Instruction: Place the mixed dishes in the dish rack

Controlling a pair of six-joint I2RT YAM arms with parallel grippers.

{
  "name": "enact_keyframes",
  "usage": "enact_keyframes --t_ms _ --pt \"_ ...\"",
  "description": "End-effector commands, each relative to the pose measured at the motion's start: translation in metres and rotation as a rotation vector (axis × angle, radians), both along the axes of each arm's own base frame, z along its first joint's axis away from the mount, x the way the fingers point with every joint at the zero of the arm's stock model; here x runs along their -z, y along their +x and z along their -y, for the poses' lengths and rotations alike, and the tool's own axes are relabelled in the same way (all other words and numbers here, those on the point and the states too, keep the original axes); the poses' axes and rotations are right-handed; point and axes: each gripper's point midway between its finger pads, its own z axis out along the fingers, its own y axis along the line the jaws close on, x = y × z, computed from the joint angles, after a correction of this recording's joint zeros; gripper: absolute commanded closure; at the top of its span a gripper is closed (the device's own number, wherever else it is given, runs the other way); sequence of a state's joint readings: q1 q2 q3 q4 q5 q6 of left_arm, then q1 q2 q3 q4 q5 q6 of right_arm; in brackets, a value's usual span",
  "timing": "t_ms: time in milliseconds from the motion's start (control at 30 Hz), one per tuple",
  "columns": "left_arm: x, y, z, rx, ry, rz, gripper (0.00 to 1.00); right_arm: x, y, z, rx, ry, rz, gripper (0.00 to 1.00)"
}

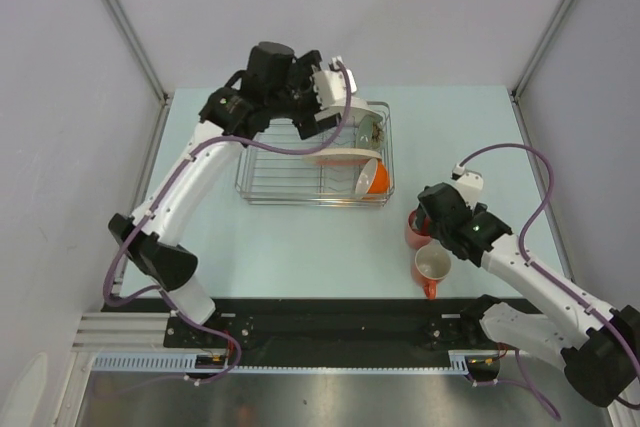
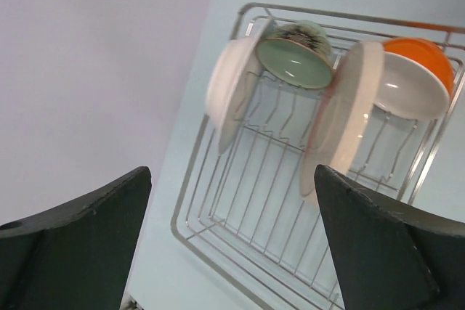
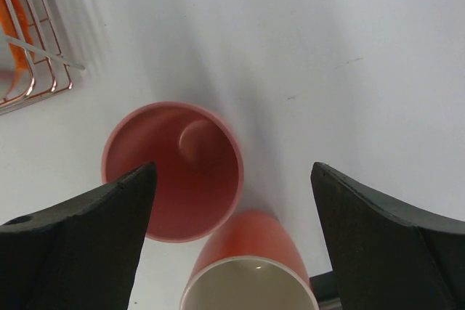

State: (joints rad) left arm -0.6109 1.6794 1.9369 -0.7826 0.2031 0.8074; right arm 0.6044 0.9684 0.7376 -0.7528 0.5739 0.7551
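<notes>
The dish rack (image 1: 300,172) sits on the pale desk (image 1: 300,247) in the upper middle of the top view, with the left arm reaching over its far edge. In the left wrist view, the left fingers (image 2: 80,237) are spread wide at the bottom corners of the frame and grip nothing. The rack's wire floor shows between them. A white plate (image 2: 227,92), slightly blurred, stands on edge among the prongs in the upper middle of that view. To its right a cream plate (image 2: 341,117) with a salmon rim also stands on edge. Between their tops a bowl with a green inside (image 2: 294,62) lies tipped on its side. At the upper right an orange bowl (image 2: 410,81) with a white inside leans just behind the cream plate. Right of centre in the top view, well apart from the rack, a pink cup (image 3: 174,172) and an orange mug (image 3: 251,266) stand upright on the desk just beside each other; I cannot tell whether they touch. The right fingers (image 3: 80,245) hang above them, spread apart and empty, one over the pink cup, the other to one side of the pair.
</notes>
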Motion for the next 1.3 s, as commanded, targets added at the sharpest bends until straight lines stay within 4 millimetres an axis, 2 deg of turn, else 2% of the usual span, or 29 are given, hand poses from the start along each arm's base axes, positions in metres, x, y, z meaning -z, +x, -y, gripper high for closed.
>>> enact_keyframes --t_ms 0,100,167,200,233,300,333,367,467,600,667,733,767,800,833,867,933,967,1000,1100,1167,1200,1267 --pt "-0.055 -0.006 -0.037 -0.135 -0.169 -0.022 0.0 -0.02 0.014 -0.007 0.001 0.052 0.073 0.09" --pt "-0.056 -0.008 -0.055 -0.204 -0.254 -0.107 0.0 -0.009 0.013 -0.004 0.009 0.052 0.037 0.15" --pt "-0.043 -0.009 -0.064 -0.244 -0.287 -0.185 0.0 -0.002 0.014 0.0 0.032 0.054 0.015 0.19" --pt "-0.045 -0.01 -0.075 -0.256 -0.315 -0.197 0.0 0.003 0.013 0.0 0.031 0.061 0.003 0.21" --pt "-0.028 -0.009 -0.08 -0.282 -0.329 -0.252 0.0 0.005 0.014 0.0 0.034 0.066 -0.002 0.23" --pt "-0.025 -0.001 -0.099 -0.332 -0.382 -0.257 0.0 0.011 0.015 0.003 0.043 0.083 -0.013 0.28" --pt "-0.011 -0.004 -0.103 -0.344 -0.396 -0.302 0.0 0.013 0.015 0.003 0.042 0.091 -0.016 0.32" --pt "-0.006 -0.001 -0.113 -0.369 -0.407 -0.311 0.0 0.013 0.018 0.004 0.049 0.11 -0.012 0.34" --pt "0.01 -0.001 -0.12 -0.396 -0.434 -0.352 0.0 0.021 0.02 0.007 0.056 0.132 -0.026 0.44" --pt "0.015 0.0 -0.113 -0.383 -0.474 -0.378 0.0 0.029 0.027 0.006 0.055 0.166 -0.04 0.55" --pt "0.006 0.003 -0.107 -0.354 -0.515 -0.359 0.0 0.03 0.031 0.003 0.05 0.184 -0.044 0.6" --pt "-0.003 0.004 -0.098 -0.344 -0.569 -0.376 0.0 0.035 0.034 0.001 0.052 0.203 -0.06 0.72" --pt "-0.002 0.005 -0.087 -0.325 -0.578 -0.402 0.0 0.037 0.035 0.001 0.053 0.21 -0.067 0.77" --pt "-0.014 0.004 -0.079 -0.308 -0.606 -0.407 0.0 0.038 0.036 0.003 0.061 0.218 -0.074 0.89" --pt "-0.017 0.003 -0.072 -0.288 -0.614 -0.419 0.0 0.037 0.036 0.001 0.058 0.232 -0.079 0.94" --pt "-0.019 0.0 -0.059 -0.249 -0.622 -0.438 0.0 0.032 0.039 0.002 0.059 0.235 -0.071 1.0" --pt "-0.029 -0.005 -0.045 -0.207 -0.652 -0.462 0.0 0.02 0.038 0.01 0.073 0.235 -0.052 1.0" --pt "-0.027 -0.007 -0.035 -0.171 -0.656 -0.505 0.0 0.005 0.043 0.013 0.07 0.237 -0.02 1.0" --pt "-0.038 -0.009 -0.03 -0.148 -0.682 -0.525 0.0 -0.007 0.045 0.017 0.073 0.245 0.01 1.0" --pt "-0.049 -0.009 -0.018 -0.113 -0.715 -0.613 0.01 -0.064 0.051 0.023 0.05 0.334 0.147 1.0" --pt "-0.058 -0.013 -0.013 -0.071 -0.741 -0.628 0.0 -0.099 0.05 0.016 -0.022 0.447 0.227 1.0" --pt "-0.064 -0.023 -0.009 -0.016 -0.756 -0.669 0.0 -0.124 0.052 0.011 -0.056 0.486 0.273 1.0" --pt "-0.08 -0.034 -0.005 0.089 -0.792 -0.701 0.0 -0.15 0.051 -0.011 -0.165 0.573 0.297 1.0"
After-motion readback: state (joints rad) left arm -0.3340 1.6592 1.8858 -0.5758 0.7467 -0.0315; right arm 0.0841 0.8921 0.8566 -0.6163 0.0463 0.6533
